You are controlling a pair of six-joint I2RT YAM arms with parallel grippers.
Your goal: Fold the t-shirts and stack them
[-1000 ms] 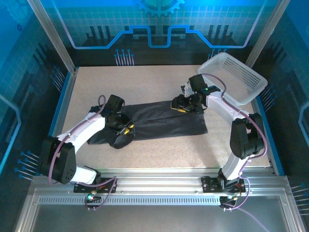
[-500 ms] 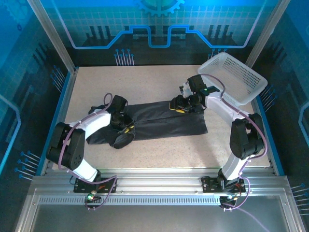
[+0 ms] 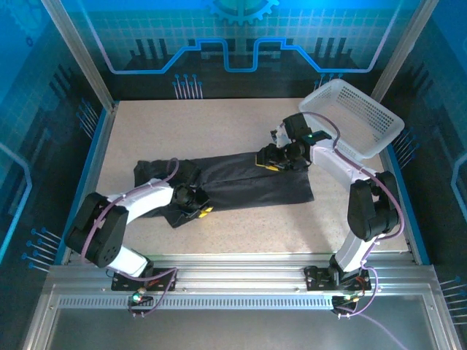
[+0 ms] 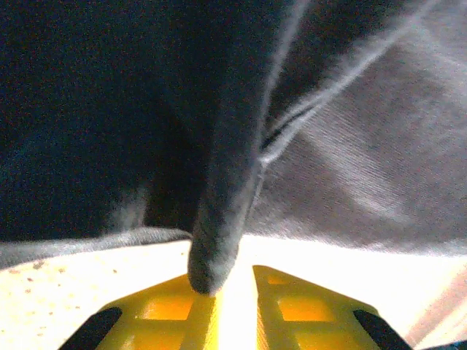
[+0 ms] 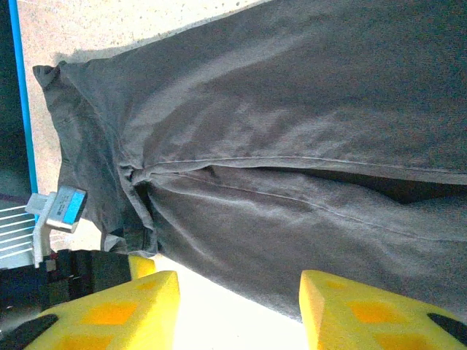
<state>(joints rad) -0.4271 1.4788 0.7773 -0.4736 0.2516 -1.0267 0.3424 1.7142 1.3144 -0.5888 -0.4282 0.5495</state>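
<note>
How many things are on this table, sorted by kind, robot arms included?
Dark trousers: 1
White lattice basket: 1
Robot arms: 2 (left arm, right arm)
Total: 4

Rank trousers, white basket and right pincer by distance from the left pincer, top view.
1. trousers: touching, a fold sits inside the left pincer, near left.
2. right pincer: over the trousers' far right end.
3. white basket: far right corner, beyond the right pincer.
</note>
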